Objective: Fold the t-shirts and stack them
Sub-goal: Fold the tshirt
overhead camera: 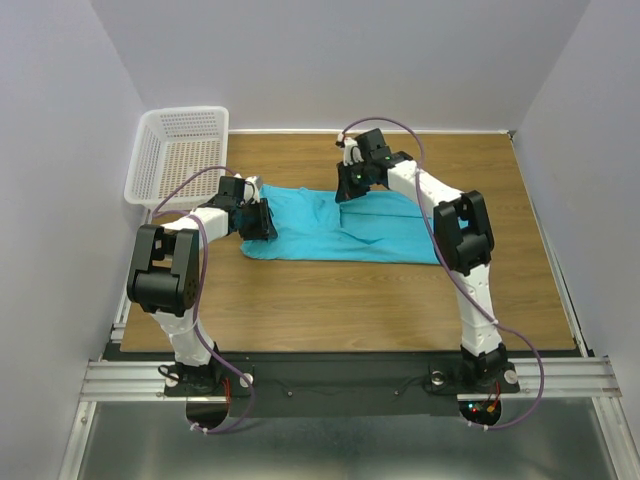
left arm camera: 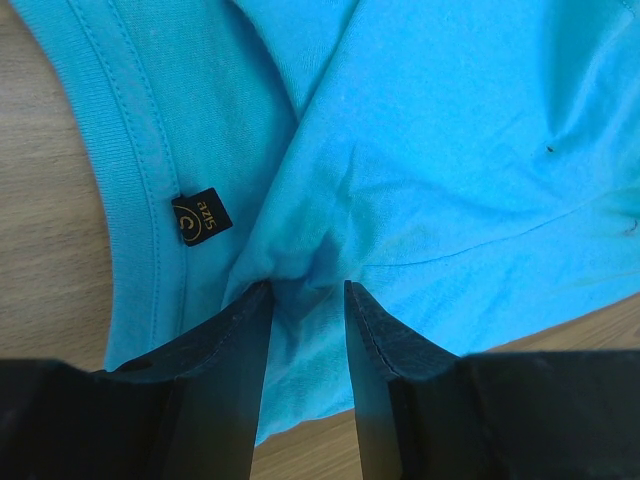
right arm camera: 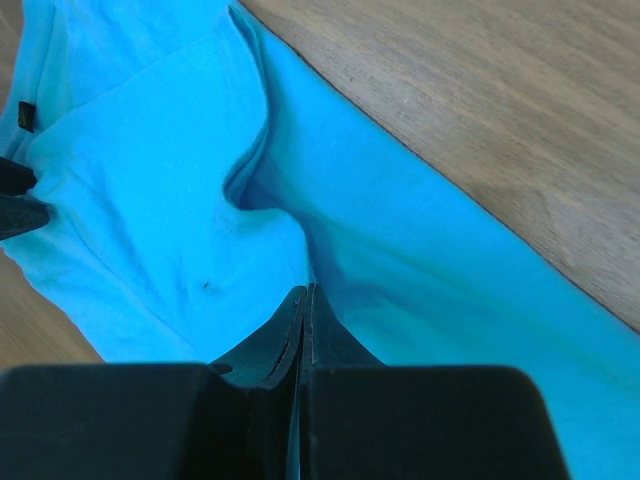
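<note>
The turquoise t-shirt (overhead camera: 340,225) lies spread and partly folded on the wooden table (overhead camera: 330,300). My left gripper (overhead camera: 262,222) is at its left edge, near the bottom hem. In the left wrist view this gripper (left arm camera: 308,290) stands open, its tips pressed onto the t-shirt (left arm camera: 450,150) with bunched cloth between them, and the dark label (left arm camera: 200,215) sits just left. My right gripper (overhead camera: 350,185) is at the shirt's far edge. In the right wrist view it (right arm camera: 305,290) is shut on a thin fold of the t-shirt (right arm camera: 150,200).
A white mesh basket (overhead camera: 142,160) stands at the table's far left corner, just beyond the left arm. Bare wood shows in front of the shirt and to its right. Grey walls close in on three sides.
</note>
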You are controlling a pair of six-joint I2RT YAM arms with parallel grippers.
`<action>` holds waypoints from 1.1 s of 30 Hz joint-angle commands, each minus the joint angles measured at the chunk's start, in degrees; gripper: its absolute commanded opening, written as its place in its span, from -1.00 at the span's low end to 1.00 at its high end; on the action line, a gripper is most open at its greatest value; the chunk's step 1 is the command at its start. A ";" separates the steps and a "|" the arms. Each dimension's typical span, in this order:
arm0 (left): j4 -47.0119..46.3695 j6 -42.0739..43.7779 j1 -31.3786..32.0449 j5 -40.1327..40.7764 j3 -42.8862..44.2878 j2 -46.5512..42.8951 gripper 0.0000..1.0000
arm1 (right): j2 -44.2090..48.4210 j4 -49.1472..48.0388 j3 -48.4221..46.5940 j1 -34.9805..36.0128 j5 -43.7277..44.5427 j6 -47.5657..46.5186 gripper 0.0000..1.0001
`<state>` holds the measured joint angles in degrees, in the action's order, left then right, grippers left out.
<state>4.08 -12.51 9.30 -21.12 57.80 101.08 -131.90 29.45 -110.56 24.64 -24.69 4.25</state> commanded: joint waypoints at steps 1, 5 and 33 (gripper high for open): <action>-0.47 0.47 0.28 0.03 -0.15 0.08 -0.09 | 5.68 -1.06 0.87 -1.00 1.31 -1.52 -0.99; -0.38 0.47 0.28 0.21 0.03 0.44 -0.09 | 5.95 -0.98 2.28 -1.09 1.75 -2.05 -0.99; -0.30 1.18 0.28 -1.81 0.73 -1.76 -0.07 | 7.08 -0.71 2.02 -1.09 11.68 -6.35 -0.14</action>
<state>4.03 -12.45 9.30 -21.39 57.80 101.14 -128.49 29.58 -106.13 23.90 -15.03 0.75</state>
